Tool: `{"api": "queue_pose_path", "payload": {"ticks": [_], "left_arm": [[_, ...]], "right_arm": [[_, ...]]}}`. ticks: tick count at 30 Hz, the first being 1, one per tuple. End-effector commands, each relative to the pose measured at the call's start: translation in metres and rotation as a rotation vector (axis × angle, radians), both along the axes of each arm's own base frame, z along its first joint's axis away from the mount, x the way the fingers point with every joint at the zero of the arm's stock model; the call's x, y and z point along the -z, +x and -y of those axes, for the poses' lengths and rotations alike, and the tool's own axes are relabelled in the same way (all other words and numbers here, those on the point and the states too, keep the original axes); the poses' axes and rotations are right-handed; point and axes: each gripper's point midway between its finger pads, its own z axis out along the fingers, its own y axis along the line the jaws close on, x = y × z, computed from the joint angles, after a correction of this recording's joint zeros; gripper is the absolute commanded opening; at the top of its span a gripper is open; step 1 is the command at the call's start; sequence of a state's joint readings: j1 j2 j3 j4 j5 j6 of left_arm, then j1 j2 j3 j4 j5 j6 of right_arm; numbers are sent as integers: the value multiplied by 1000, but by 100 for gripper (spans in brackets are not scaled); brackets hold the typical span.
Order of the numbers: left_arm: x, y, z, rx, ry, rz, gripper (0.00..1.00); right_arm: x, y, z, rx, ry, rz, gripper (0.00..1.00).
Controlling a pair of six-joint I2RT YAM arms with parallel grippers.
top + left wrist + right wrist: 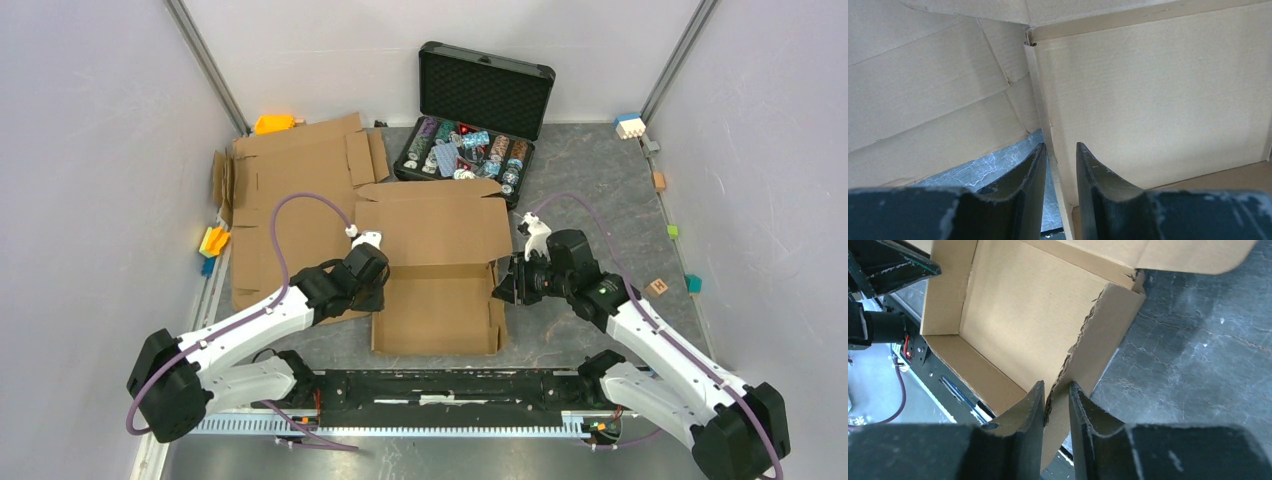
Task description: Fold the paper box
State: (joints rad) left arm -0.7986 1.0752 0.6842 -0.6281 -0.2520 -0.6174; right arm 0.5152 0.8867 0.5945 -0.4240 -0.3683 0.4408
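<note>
Paper box [440, 300] is sitting open-topped at the middle of the grey marbled table [600, 200], just ahead of the arm bases; its wide rear flap is opening back toward the black case [485, 90], far edge just beside the case front; plain brown corrugated, inside bare.

Left gripper [374, 276] is reaching in from the left and pinching the box's left wall; in the left wrist view the gripper [1060, 150] is straddling the wall's upright edge, one dark finger [1023, 185] outside over the table [993, 167], the other inside against the box [1158, 90] panel, jaws nearly together with only cardboard between.

Right gripper [503, 285] is doing the same on the right wall; in the right wrist view the gripper [1057, 387] is clamping a ragged, torn-looking top edge of the box [1013, 310] wall, fingers narrow, wall standing roughly upright, table [1198, 340] to the outside.

Flat cardboard sheet [300, 180] is lying unfolded at the left rear, partly under the left arm; case lid is standing open, colourful chips [465, 150] filling the tray; orange block [272, 124] is sitting by the back left corner; small coloured blocks are lying along both side edges.
</note>
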Motion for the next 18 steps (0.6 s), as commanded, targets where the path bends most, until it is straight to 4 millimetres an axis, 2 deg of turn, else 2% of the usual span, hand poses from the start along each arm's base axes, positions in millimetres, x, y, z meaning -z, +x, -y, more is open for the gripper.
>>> {"api": "queue_pose_path", "payload": {"ticks": [1,6,8,13,18], "left_arm": [[-4,4,16,-12,-86,9,35],[-4,4,17,-11,-87,7,35],[-4,4,17,-9,-86,7,36],[-4,4,17,-8,-86,4,36],[-7,4,17,-6,-91,13,38]], "right_arm": [[-2,-5,-15,-83,77,28,34],[11,-15,-21,-142,115,17,53],[16,-14,-19,-135,99,19,58],[28,-17,-18,-139,88,-1,60],[30,-16,-19,-134,94,-9,61]]}}
